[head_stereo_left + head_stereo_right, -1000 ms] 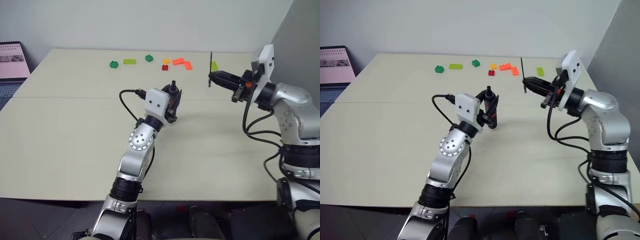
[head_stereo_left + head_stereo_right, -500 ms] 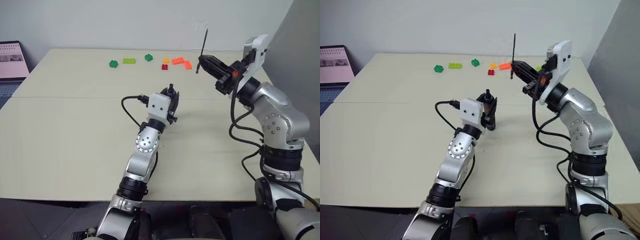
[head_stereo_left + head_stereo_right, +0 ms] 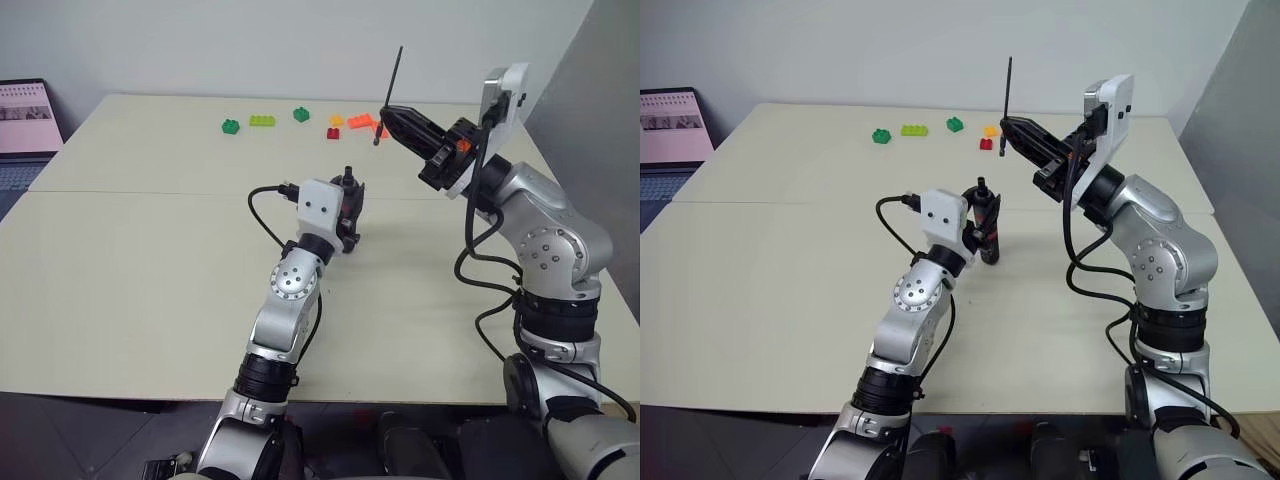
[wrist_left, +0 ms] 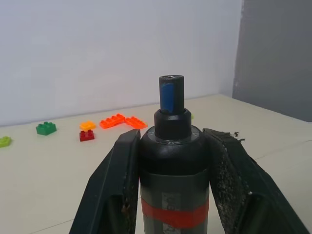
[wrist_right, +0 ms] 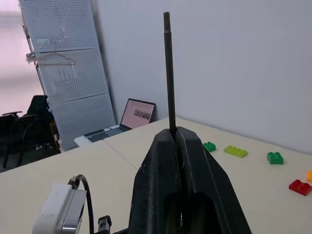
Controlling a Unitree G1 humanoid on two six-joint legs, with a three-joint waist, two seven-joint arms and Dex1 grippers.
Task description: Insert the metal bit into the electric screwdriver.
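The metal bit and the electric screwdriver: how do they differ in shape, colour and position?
The metal bit is a thin, plain dark rod; the electric screwdriver is a thick body with a red band and a blue-sided tip. The bit is pinched near its lower end by the right gripper, higher above the table; the screwdriver sits lower, clamped around its body by the left gripper. Both are held roughly upright, apart from each other.
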